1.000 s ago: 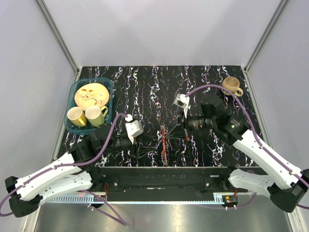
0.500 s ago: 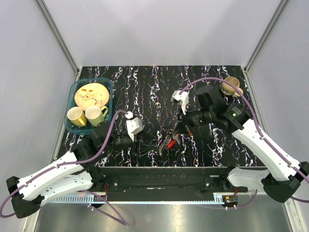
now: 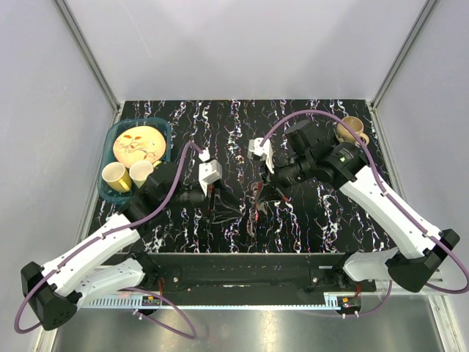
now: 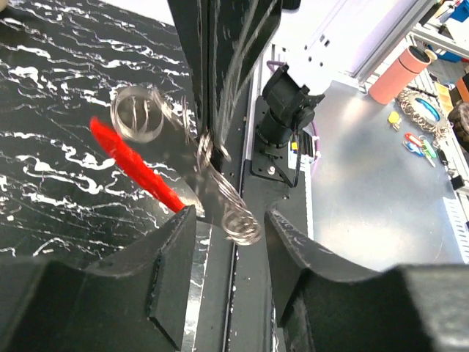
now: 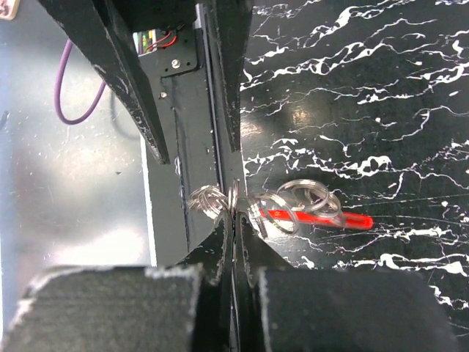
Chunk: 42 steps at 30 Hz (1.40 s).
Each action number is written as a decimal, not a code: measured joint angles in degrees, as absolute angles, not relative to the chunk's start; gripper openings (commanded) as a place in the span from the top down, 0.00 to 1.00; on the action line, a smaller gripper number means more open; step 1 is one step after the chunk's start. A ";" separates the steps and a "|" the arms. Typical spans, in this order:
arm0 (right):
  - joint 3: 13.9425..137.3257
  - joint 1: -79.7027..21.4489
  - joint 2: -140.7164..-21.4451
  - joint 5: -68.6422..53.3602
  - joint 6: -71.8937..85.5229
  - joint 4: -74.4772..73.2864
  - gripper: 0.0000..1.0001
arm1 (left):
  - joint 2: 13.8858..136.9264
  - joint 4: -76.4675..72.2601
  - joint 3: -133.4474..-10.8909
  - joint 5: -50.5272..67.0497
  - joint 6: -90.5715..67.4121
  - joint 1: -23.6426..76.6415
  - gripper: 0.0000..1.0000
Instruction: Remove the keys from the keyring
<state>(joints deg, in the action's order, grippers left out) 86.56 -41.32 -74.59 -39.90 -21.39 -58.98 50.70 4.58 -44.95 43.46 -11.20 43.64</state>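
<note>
Open black white-veined table [image 3: 234,121] spans the far middle. A teal plastic basket [image 3: 143,119] blocks the far left, a tan ceramic mug [image 3: 352,130] the far right. Centrally, the left end effector [image 4: 227,220] and right end effector [image 5: 233,220] nearly meet, a silvery red-tagged keyring [image 5: 205,199] filling the gap.

left arm [image 3: 88,253]: I see white shells, black joints and base | right arm [image 3: 388,209]: same white-over-black build, small green light [image 3: 342,155] on its black upper section | purple cable [image 3: 167,202] along each arm | white block [image 3: 209,173] at each wrist | left gripper [image 4: 229,216], right gripper [image 5: 233,224]: matt black angular fingers in my wrist views
</note>
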 measured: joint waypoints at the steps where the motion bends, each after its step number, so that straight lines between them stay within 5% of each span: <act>1: 86.56 -41.32 -74.81 -40.69 -21.93 -59.02 1.00 | 51.31 5.15 -45.84 43.62 -10.55 43.64 0.60; 20: 83.96 -41.32 -75.94 -49.23 -23.22 -55.86 1.00 | 56.14 8.91 -50.89 47.81 -4.54 43.66 0.66; 39: 84.62 -41.32 -79.79 -52.12 -20.56 -56.03 1.00 | 55.81 6.57 -50.46 47.79 -4.97 43.31 0.88; 42: 84.62 -41.34 -79.79 -52.16 -20.27 -56.03 1.00 | 55.81 6.96 -50.46 47.66 -4.27 43.31 0.98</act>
<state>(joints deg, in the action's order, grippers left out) 84.62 -41.34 -79.79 -52.16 -20.27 -56.03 55.81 6.96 -50.46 47.66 -4.27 43.31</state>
